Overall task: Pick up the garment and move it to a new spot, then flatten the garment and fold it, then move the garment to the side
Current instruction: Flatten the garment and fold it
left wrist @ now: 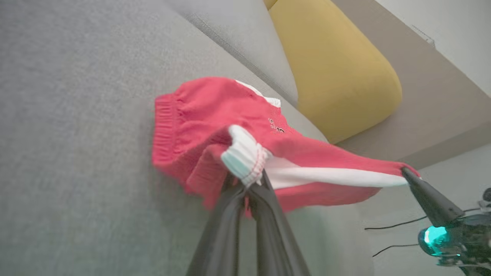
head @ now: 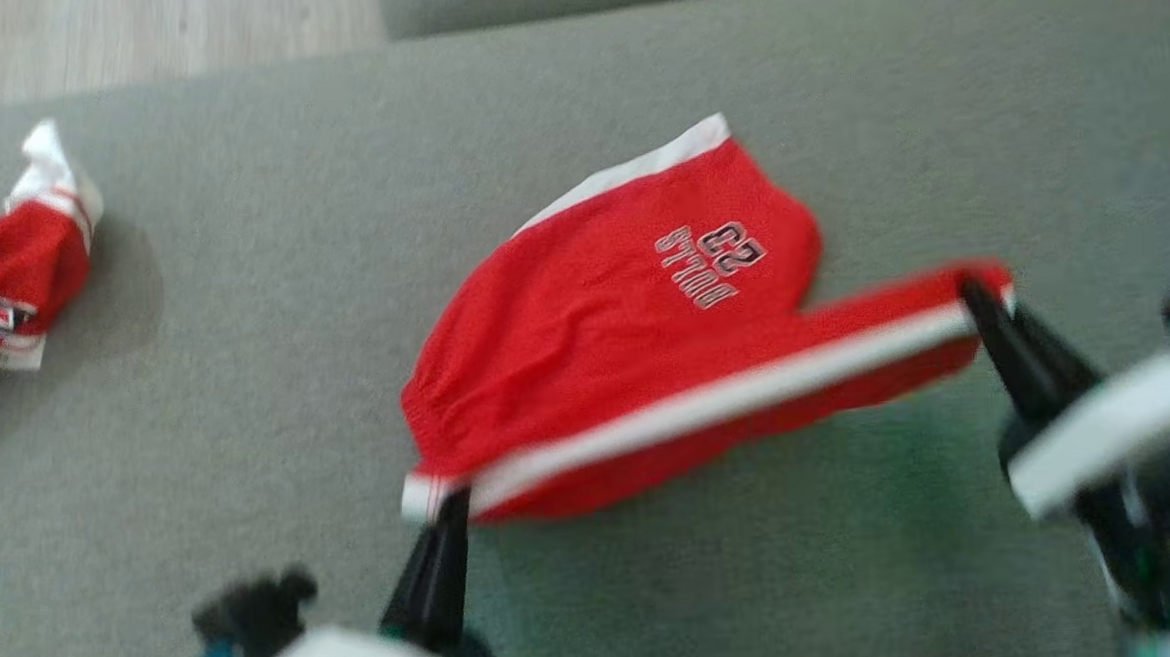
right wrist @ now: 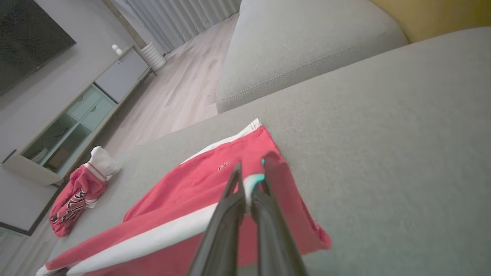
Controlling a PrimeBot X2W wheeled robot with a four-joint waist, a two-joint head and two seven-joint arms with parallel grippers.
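Observation:
The garment (head: pixel 615 327) is a pair of red shorts with a white side stripe and a small number print, spread over the grey cushion (head: pixel 278 385). My left gripper (head: pixel 451 498) is shut on the waistband corner at the stripe's near-left end. My right gripper (head: pixel 974 293) is shut on the leg-hem end of the same stripe, at the right. The striped edge hangs lifted and stretched between the two, while the far part of the shorts rests on the cushion. In the left wrist view the fingers (left wrist: pixel 245 191) pinch the white ribbed corner of the garment (left wrist: pixel 199 126). The right wrist view shows that gripper (right wrist: pixel 247 189) pinching a fold of the garment (right wrist: pixel 184 191).
A second red and white garment (head: pixel 11 273) lies crumpled at the cushion's left edge. Another grey cushion (right wrist: pixel 303 42) and a yellow cushion (left wrist: pixel 337 73) lie beyond the far side. Wooden floor (right wrist: pixel 184 88) and a low cabinet (right wrist: pixel 76 115) lie past the left end.

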